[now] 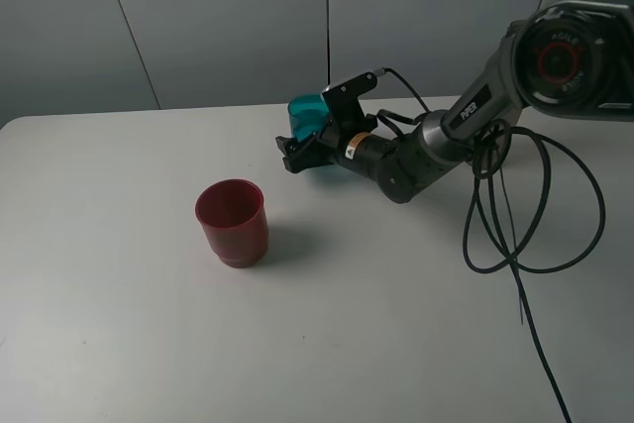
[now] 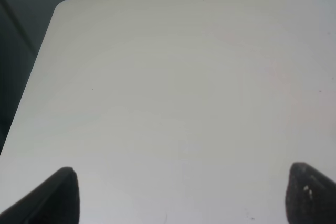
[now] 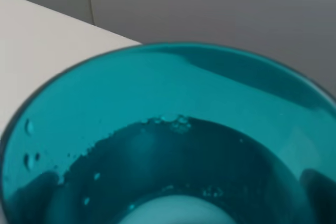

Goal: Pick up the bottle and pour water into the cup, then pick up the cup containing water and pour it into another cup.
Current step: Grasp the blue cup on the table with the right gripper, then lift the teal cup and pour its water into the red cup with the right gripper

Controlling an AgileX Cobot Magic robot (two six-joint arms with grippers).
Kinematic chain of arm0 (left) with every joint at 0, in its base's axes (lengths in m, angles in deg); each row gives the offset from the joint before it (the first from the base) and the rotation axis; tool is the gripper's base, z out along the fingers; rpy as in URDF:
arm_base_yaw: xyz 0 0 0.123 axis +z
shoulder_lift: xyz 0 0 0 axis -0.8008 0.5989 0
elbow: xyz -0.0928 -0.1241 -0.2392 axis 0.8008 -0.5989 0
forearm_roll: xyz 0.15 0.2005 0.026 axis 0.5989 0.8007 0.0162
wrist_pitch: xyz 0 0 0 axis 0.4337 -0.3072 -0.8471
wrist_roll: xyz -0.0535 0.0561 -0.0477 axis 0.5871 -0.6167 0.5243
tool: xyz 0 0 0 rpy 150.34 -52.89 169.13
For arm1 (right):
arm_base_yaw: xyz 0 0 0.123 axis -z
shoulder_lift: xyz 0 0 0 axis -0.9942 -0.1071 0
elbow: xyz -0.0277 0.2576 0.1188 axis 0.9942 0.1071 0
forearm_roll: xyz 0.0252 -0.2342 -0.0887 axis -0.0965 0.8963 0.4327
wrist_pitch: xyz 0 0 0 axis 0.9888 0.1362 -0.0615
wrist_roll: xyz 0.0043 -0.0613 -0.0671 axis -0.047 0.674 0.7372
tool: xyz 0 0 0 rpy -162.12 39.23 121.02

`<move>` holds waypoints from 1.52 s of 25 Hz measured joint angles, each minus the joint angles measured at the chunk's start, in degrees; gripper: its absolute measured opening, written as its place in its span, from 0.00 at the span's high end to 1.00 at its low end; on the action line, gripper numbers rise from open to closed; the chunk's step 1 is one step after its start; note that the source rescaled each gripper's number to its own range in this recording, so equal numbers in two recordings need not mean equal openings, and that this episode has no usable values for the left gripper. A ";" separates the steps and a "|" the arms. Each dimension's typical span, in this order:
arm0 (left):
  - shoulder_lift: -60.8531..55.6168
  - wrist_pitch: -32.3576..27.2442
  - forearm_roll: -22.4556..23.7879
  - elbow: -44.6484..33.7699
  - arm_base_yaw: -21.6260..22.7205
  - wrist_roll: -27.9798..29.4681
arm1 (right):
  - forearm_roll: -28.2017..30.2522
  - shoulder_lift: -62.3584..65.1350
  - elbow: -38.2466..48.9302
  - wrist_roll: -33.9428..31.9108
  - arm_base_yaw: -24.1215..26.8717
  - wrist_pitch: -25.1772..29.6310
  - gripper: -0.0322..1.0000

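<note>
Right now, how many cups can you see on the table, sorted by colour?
Teal-blue cup: 1
Dark red cup: 1
Total: 2

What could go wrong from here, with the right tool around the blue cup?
1. The cup holds water, and the right tool stands wide around it; a weak grip could let it slip.
2. The red cup stands apart on the table; a fast carry may spill water there.
</note>
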 joint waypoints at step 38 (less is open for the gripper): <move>0.00 0.00 0.00 0.00 0.00 0.00 | -0.19 -0.10 -1.28 -0.10 0.00 -1.12 0.90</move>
